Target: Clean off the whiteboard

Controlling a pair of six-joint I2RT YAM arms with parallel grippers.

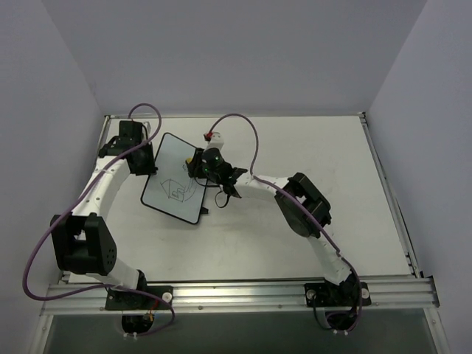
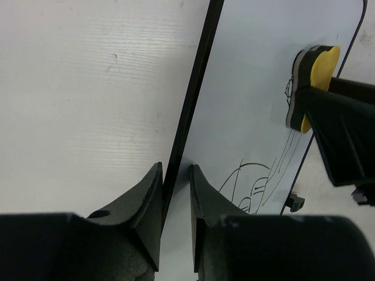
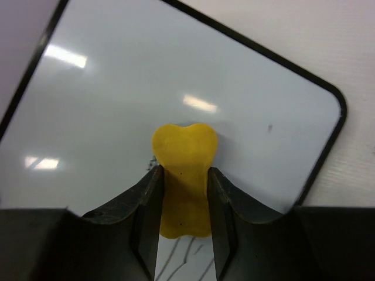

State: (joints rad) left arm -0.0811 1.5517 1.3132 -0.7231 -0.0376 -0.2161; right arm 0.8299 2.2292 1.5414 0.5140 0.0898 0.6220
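Note:
The whiteboard (image 1: 173, 177) lies tilted at the back left of the table, with a thin black house drawing on it. My left gripper (image 1: 145, 164) is shut on the whiteboard's left rim (image 2: 190, 105). My right gripper (image 1: 198, 164) is shut on the yellow eraser (image 3: 183, 175) and presses it against the board's upper right part. The eraser also shows in the left wrist view (image 2: 313, 82). Black lines (image 2: 258, 181) remain below the eraser. The board surface (image 3: 176, 76) beyond the eraser is white.
The white table (image 1: 295, 228) stretches to the right and front of the board. Grey walls enclose the back and sides. A small black foot (image 2: 295, 202) sticks out at the board's right edge. A metal rail (image 1: 243, 291) runs along the near edge.

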